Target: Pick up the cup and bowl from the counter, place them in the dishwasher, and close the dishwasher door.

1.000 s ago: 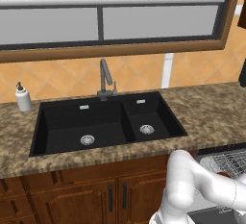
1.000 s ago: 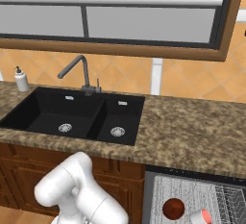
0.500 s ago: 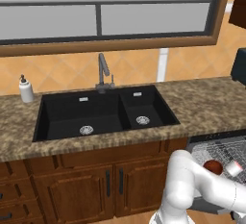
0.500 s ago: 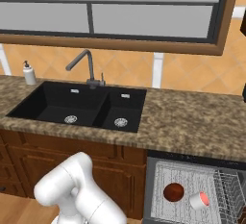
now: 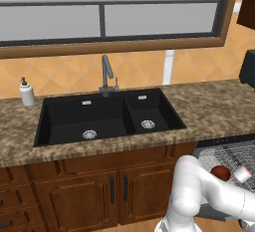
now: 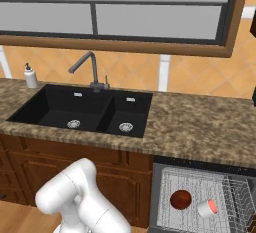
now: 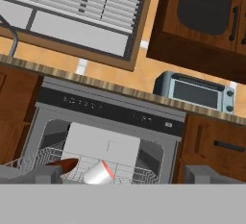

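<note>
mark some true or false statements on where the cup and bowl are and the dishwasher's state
1. The round reddish-brown bowl lies in the grey wire rack of the dishwasher. True.
2. The small white cup stands on the speckled granite counter. False: it lies on the rack beside the bowl.
3. The dishwasher is shut. False: it is open, rack showing.
4. A white soap bottle stands left of the black double sink. True.

We see a wide window (image 5: 109, 22) with a wood frame and blinds above an orange tiled wall (image 6: 200, 79). Brown wooden cabinets (image 5: 84, 186) sit below; a toaster oven (image 7: 196, 92) stands under a dark upper cabinet (image 7: 202, 16).
</note>
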